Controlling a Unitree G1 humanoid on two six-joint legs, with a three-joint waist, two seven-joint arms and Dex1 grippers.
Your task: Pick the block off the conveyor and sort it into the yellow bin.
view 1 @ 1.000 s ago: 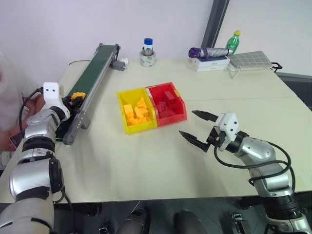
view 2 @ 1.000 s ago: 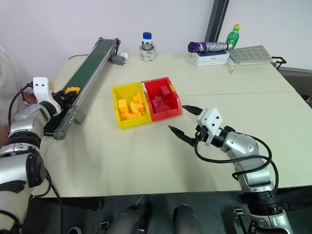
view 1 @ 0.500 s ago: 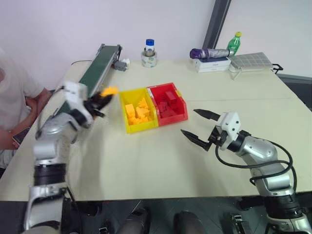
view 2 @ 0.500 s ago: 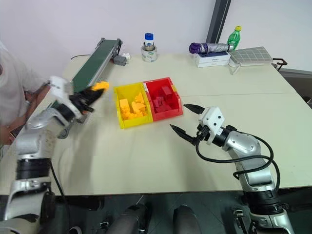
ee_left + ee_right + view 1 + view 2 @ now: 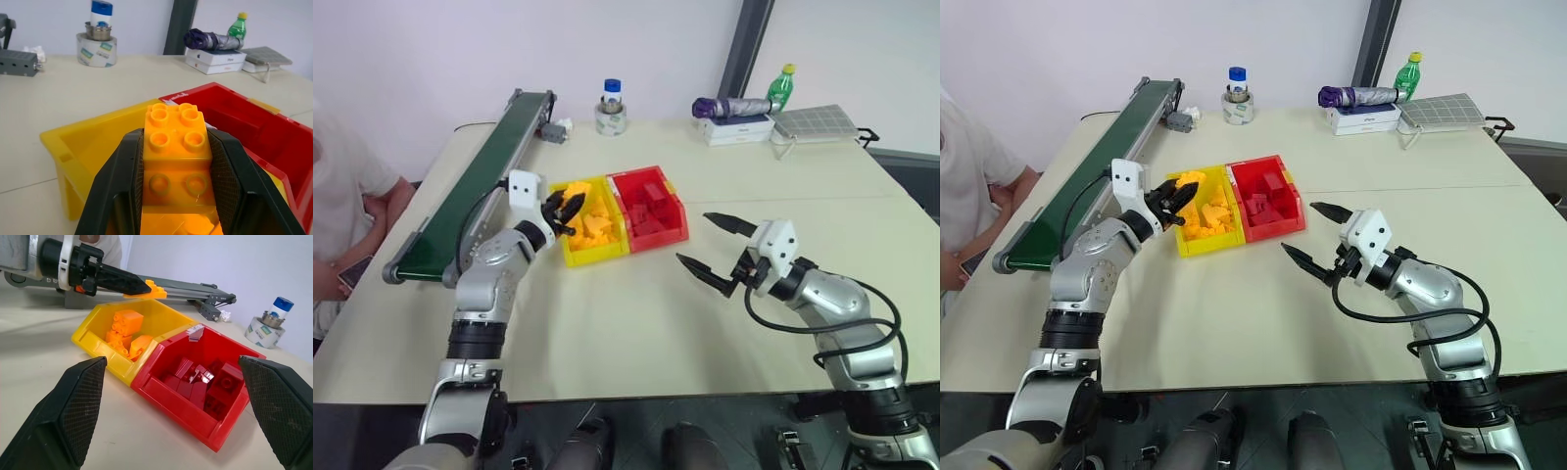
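Left end effector (image 5: 177,196) is clamped on the block (image 5: 177,152), a yellow-orange studded piece pinched between the two black fingers (image 5: 117,186), studs facing up. It hangs over the near left rim of the yellow bin (image 5: 570,257), above the heap of yellow-orange pieces (image 5: 595,223) already lying inside. From the bin, this arm reaches in from about eight o'clock.

Right end effector (image 5: 712,253) hovers above the desk (image 5: 607,313) with its fingers spread wide apart and nothing between them, at about four o'clock from the bins and pointing toward them.

Joined to the yellow bin on its three o'clock side is the red bin (image 5: 651,206), holding dark red blocks (image 5: 195,379). At about ten o'clock from the bins runs the conveyor (image 5: 470,191), its dark green belt bare, with the small grey motor (image 5: 551,130) at its far end.

Toward twelve o'clock stand a roll of tape with a blue-capped bottle (image 5: 611,106) in it; farther right lie a folded purple umbrella (image 5: 732,104) on a white box, a green bottle (image 5: 782,84) and a grey panel (image 5: 815,120). A person in a white shirt (image 5: 342,196) sits at the left edge.
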